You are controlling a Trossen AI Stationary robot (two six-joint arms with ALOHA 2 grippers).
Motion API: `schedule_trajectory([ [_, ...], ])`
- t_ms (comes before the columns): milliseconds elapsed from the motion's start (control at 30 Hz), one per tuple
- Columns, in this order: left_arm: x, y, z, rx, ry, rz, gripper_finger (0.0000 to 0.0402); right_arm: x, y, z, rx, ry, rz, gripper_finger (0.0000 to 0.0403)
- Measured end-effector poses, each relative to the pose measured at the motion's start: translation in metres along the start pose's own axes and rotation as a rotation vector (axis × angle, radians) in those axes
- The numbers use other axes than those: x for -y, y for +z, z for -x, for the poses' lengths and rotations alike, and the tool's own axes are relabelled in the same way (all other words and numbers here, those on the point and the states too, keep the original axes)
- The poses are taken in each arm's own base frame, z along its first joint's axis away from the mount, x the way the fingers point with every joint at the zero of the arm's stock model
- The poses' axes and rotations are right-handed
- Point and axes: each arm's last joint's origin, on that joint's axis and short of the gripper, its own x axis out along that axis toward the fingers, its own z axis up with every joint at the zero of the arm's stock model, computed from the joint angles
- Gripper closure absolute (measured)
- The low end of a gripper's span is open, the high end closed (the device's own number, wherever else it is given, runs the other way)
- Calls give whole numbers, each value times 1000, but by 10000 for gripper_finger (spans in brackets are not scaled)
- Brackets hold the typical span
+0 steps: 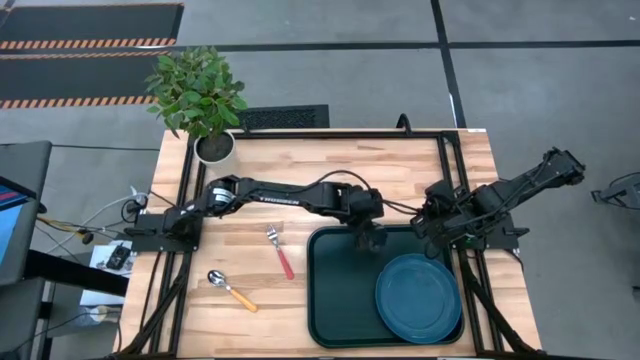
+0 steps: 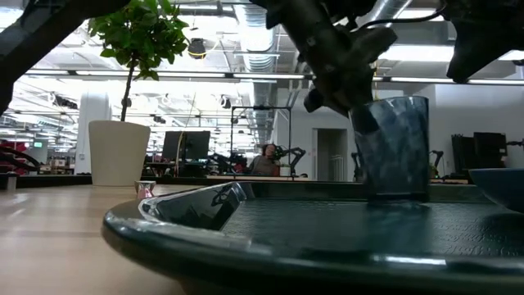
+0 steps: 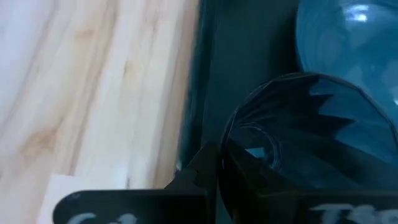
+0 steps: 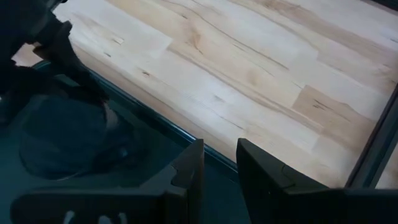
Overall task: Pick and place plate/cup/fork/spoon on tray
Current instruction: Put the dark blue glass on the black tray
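The smoky grey cup (image 2: 395,147) stands upright on the dark green tray (image 1: 335,300), near the tray's far edge. My left gripper (image 1: 370,238) is shut on its rim. The teal plate (image 1: 418,298) lies in the tray's right half, close beside the cup (image 3: 305,137). The red-handled fork (image 1: 281,252) and the orange-handled spoon (image 1: 232,290) lie flat on the wood to the left of the tray. My right gripper (image 4: 219,165) is open and empty over the tray's far right edge. My left gripper holds the cup by its rim (image 3: 225,155), on the side away from the plate. One finger (image 3: 198,169) lies against the outside of the wall; the other is hidden behind the smoky wall. The fingers slant down from above. The cup is upright, its base (image 2: 397,197) on the tray floor.
A white plant pot (image 1: 213,148) with a leafy plant stands at the table's far left corner. Bare wood lies between the pot, the cutlery and the tray. The tray's near left part (image 1: 340,290) is bare.
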Motion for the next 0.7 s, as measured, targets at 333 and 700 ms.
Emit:
schedule_trajectory([
  [333, 0, 4, 1, 39, 14, -6, 359, 0, 0, 0, 0, 1, -1, 282],
  [700, 8, 9, 14, 76, -32, -4, 241, -1, 0, 0, -19, 16, 15, 282],
])
